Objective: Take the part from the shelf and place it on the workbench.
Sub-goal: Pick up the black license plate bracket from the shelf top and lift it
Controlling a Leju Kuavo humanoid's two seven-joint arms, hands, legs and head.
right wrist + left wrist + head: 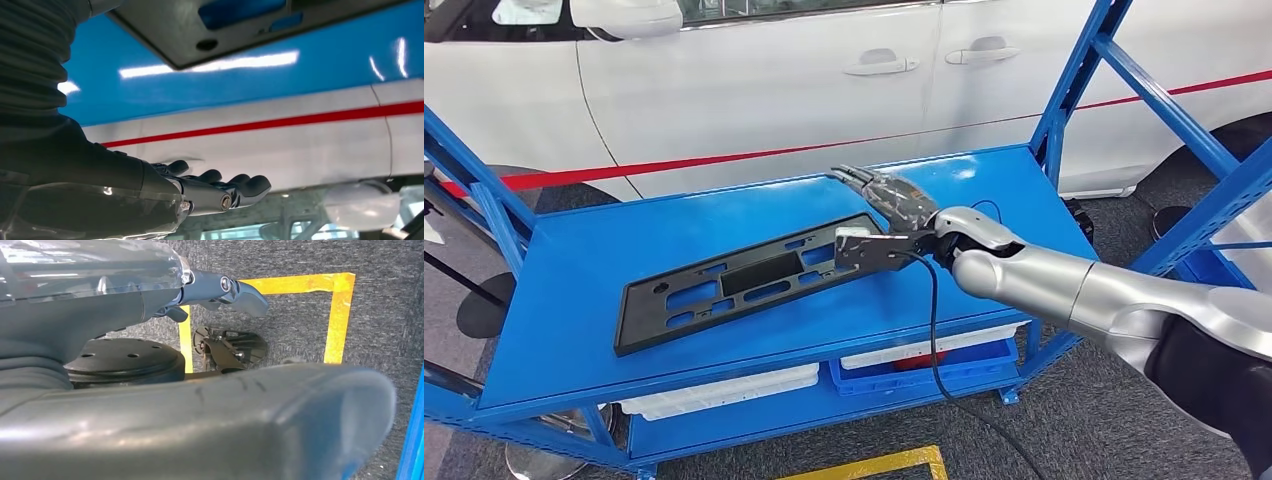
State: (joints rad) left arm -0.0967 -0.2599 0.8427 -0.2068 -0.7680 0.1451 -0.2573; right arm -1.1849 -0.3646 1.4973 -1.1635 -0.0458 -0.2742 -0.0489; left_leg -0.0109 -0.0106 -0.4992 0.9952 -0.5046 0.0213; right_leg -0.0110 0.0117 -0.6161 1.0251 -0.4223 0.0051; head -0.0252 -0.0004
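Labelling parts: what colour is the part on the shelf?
Black part, best in the head view.

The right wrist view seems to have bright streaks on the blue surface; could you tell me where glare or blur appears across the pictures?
Right wrist view: white glare streaks on the blue shelf. Left wrist view: the near left hand is blurred. Head view: evenly lit, sharp.
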